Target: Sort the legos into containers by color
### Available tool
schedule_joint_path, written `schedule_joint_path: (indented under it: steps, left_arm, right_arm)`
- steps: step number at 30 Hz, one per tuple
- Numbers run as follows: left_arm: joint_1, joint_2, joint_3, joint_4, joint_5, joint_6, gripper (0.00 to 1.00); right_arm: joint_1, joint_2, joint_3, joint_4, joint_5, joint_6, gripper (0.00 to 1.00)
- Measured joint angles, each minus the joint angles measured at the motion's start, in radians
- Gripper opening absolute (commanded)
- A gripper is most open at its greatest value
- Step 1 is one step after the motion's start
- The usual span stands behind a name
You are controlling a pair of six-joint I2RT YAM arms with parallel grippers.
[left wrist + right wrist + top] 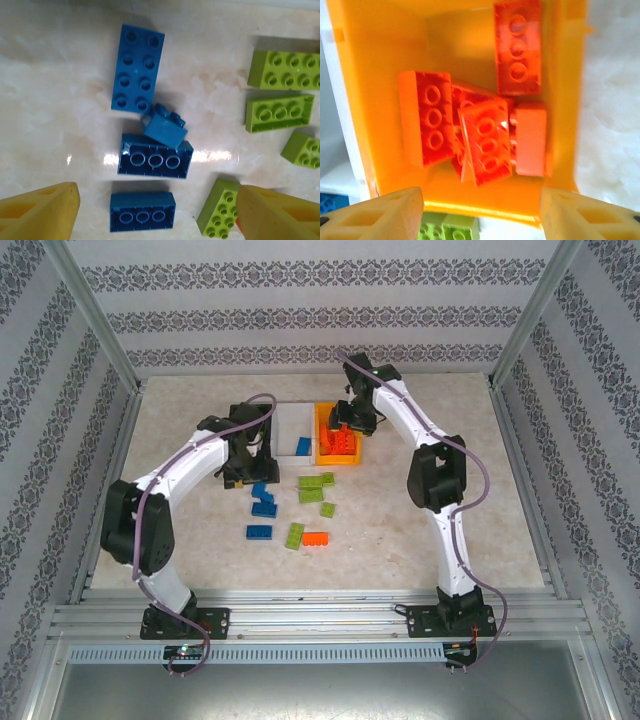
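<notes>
Over on the left, the left gripper hangs above the table with its jaws spread wide, nothing in them. Under it sit four blue legos, a small one tipped onto another, with lime green ones just right of them. Next over, the white bin has one blue brick in it. Orange bin beside it holds a heap of orange-red bricks, and the right gripper hovers over that, wide open and empty too.
</notes>
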Motion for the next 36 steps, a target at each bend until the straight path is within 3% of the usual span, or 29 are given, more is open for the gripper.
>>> schedule_joint_path:
  steps: [8, 16, 24, 28, 36]
  left_arm:
    - [0.000, 0.152, 0.066, 0.022, -0.033, 0.077, 0.72]
    - [0.011, 0.245, 0.101, 0.026, -0.072, 0.130, 0.68]
    - [0.019, 0.296, 0.116, 0.054, -0.074, 0.158, 0.61]
    - [0.019, 0.298, 0.108, 0.067, -0.071, 0.164, 0.48]
    - [0.019, 0.298, 0.051, 0.088, -0.068, 0.162, 0.43]
  right_arm:
    - [-0.024, -0.295, -0.335, 0.097, -0.050, -0.004, 0.65]
    - [-0.050, -0.449, -0.584, 0.205, -0.116, 0.004, 0.66]
    - [-0.056, -0.511, -0.649, 0.230, -0.124, 0.005, 0.66]
    - [-0.056, -0.521, -0.650, 0.232, -0.127, 0.008, 0.66]
    - [-0.056, -0.526, -0.655, 0.235, -0.130, 0.027, 0.66]
